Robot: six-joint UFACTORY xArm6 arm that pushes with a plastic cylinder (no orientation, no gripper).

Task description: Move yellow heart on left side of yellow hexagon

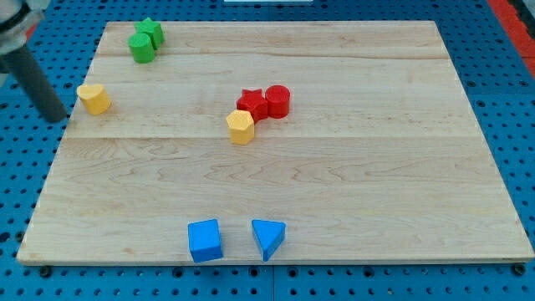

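Note:
The yellow heart [94,98] lies near the board's left edge, in the upper part of the view. The yellow hexagon [240,127] lies near the middle of the board, well to the heart's right and slightly lower. It touches the red star [251,103] just above it. My tip [57,115] is at the lower end of the dark rod, at the board's left edge, a short way left of and slightly below the yellow heart, apart from it.
A red cylinder [277,101] sits right of the red star. Two green blocks [145,40] sit together at the top left. A blue cube [205,240] and a blue triangle [268,237] lie near the bottom edge. The wooden board [376,167] rests on blue pegboard.

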